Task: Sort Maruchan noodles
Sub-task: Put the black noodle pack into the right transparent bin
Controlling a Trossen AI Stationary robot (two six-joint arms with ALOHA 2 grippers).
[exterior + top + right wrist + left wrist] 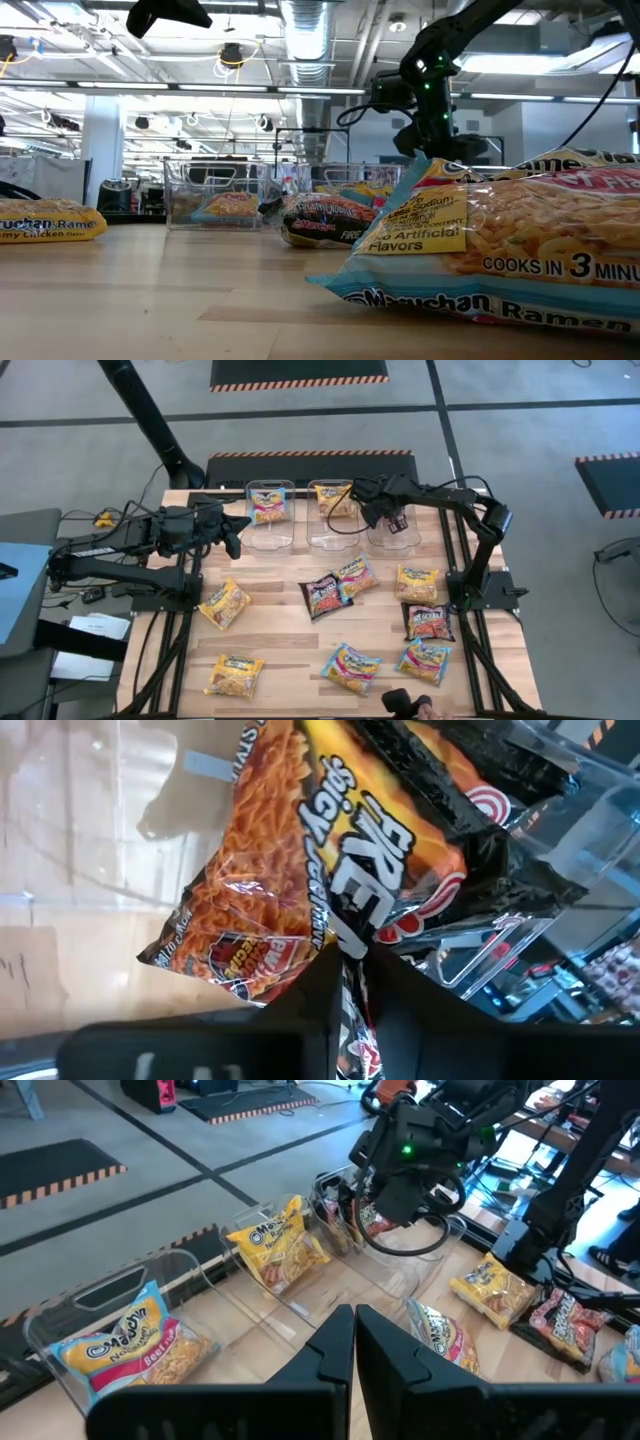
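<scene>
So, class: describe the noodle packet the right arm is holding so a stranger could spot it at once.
Find the three clear bins along the table's far edge. Over the right-hand one hangs the right gripper, jaws shut on a dark packet. It is the only packet off the table, black with white lettering on flame-orange.

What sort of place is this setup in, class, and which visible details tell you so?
Probably a robotics lab or industrial workshop: exposed ceiling ducts, hazard-striped floor mats on bare concrete, and a wooden table flanked by two robot arms.
</scene>
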